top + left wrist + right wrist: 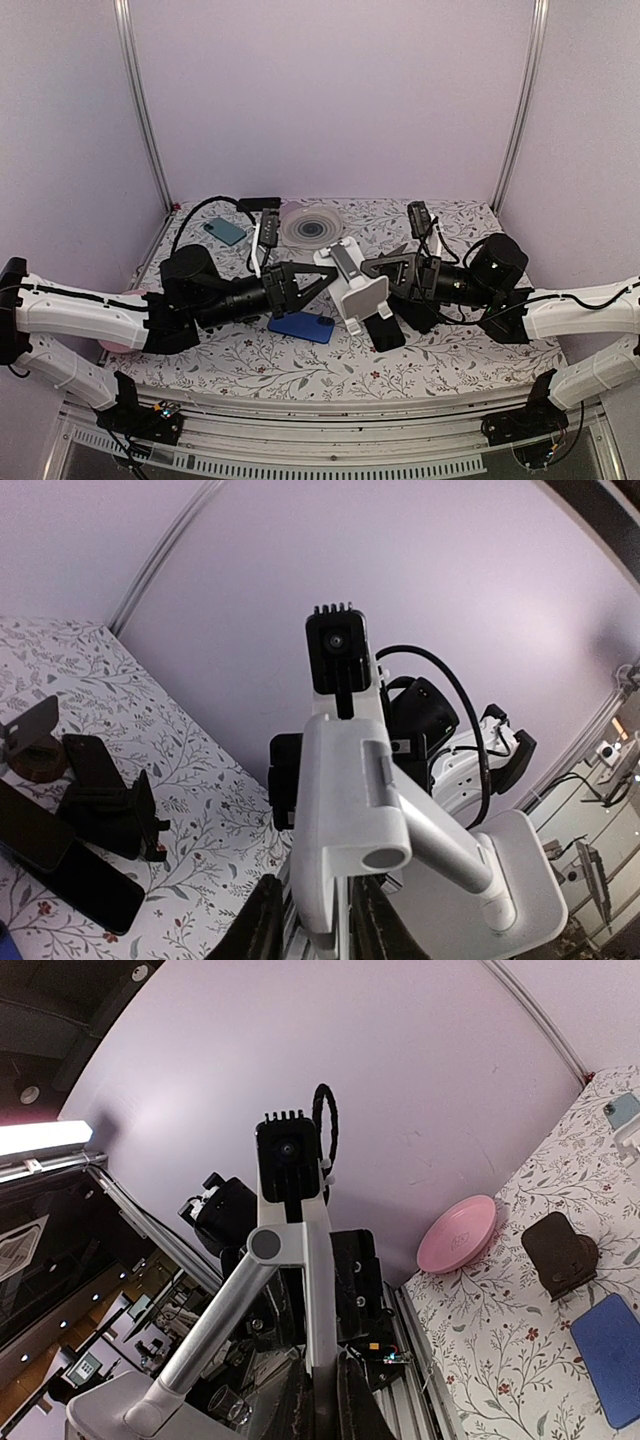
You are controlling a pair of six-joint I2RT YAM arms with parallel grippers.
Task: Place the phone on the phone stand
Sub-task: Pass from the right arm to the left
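Stand: white phone stand with a silver arm [360, 297], held aloft between both arms.
Left gripper [325, 272]: fingers closing on the stand's white plate.
Right gripper [372, 267]: fingers pinched narrow on the plate's edge.
Phone: flat blue phone [300, 327], lying just below the stand, untouched.
Risk: opposing pulls may twist the stand's hinge, or it may slip and drop onto the phone.

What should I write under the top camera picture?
Left gripper is closing on the white phone stand that the right gripper holds; a blue phone lies on the flowery table beside it.

Plain lilac walls [330, 100] enclose the floral-patterned counter [250, 365] on three sides; aluminium posts [144, 100] rise at its far corners.
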